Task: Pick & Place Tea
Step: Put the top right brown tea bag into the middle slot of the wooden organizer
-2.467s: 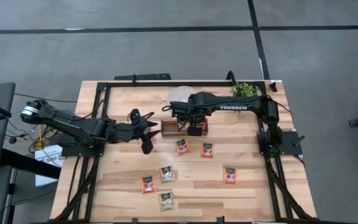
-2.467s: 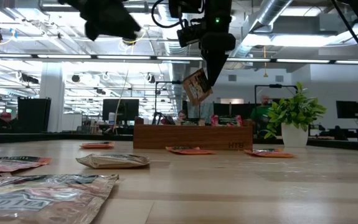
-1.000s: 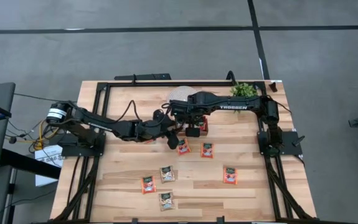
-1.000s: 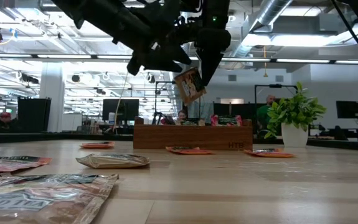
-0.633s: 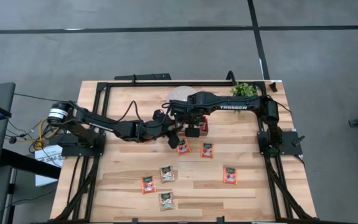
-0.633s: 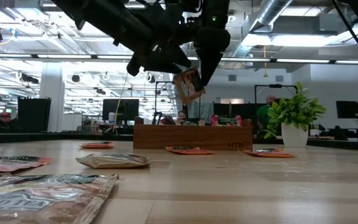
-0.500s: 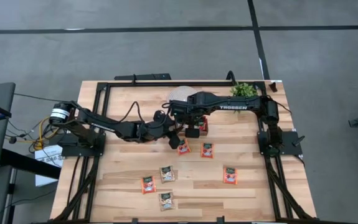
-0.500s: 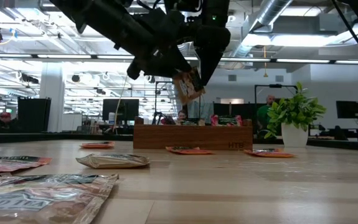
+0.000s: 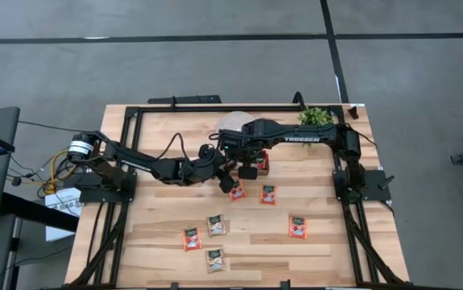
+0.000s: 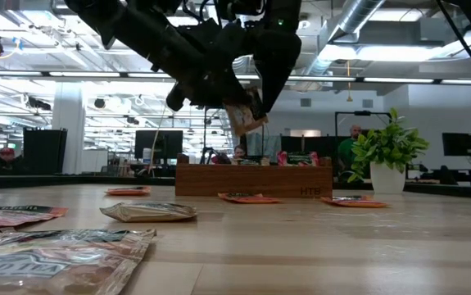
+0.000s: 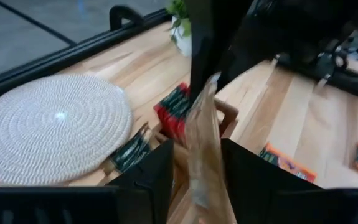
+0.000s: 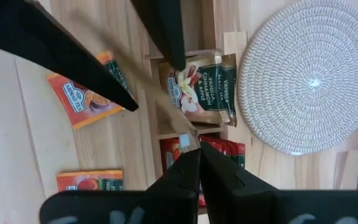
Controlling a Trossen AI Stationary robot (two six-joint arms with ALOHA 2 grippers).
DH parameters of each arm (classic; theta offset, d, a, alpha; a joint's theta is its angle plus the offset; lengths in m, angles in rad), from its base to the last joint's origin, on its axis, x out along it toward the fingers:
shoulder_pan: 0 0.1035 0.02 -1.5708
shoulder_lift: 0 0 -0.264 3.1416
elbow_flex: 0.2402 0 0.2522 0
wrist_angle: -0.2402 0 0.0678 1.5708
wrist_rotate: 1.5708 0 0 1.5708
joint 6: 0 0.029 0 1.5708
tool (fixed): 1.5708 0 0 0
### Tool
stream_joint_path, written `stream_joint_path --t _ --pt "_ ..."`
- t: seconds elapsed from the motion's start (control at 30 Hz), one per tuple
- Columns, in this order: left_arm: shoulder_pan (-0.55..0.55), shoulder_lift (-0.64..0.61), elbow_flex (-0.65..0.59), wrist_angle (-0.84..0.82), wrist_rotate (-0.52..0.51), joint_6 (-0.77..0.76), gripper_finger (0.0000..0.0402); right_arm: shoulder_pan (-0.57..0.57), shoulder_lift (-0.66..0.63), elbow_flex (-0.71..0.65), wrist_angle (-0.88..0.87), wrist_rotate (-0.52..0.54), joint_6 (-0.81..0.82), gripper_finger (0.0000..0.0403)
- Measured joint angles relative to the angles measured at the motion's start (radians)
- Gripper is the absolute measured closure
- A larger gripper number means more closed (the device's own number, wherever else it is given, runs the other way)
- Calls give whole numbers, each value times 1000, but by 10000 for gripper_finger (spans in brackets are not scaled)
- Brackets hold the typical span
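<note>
Since a second ago, the left gripper (image 10: 219, 94) has closed in around the tan sachet (image 10: 246, 115), which hangs above the wooden tray (image 10: 254, 179), pinched in the right gripper's (image 12: 194, 149) shut fingers. Only the right wrist view shows tan and red sachets inside the tray.

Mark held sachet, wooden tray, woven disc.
held sachet (image 10: 246, 117), low view, its lower face.
wooden tray (image 10: 219, 179), low view, front wall.
woven disc (image 12: 303, 81), right wrist view, middle of coil.

Seven sachets (image 9: 216, 225) lie flat on the worktop (image 9: 159, 242): five red-orange, two tan; an eighth hangs above the tray (image 9: 217, 164). One tray, one white disc (image 9: 231, 122), one plant (image 9: 317, 116); two arms.
</note>
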Motion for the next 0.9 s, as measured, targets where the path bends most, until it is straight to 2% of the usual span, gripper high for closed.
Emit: stream_joint_path --t 0.13,0.3,0.67,0.9 --pt "0 0 0 2 0 -8 314 0 0 0 3 0 0 403" --pt "0 0 0 1 11 -8 390 0 0 0 3 0 0 403" --pt "0 0 0 -19 14 -11 401 0 0 0 -37 -13 -58 403" --pt "0 0 0 -102 -12 -61 401 -36 -2 22 -166 17 -45 403"
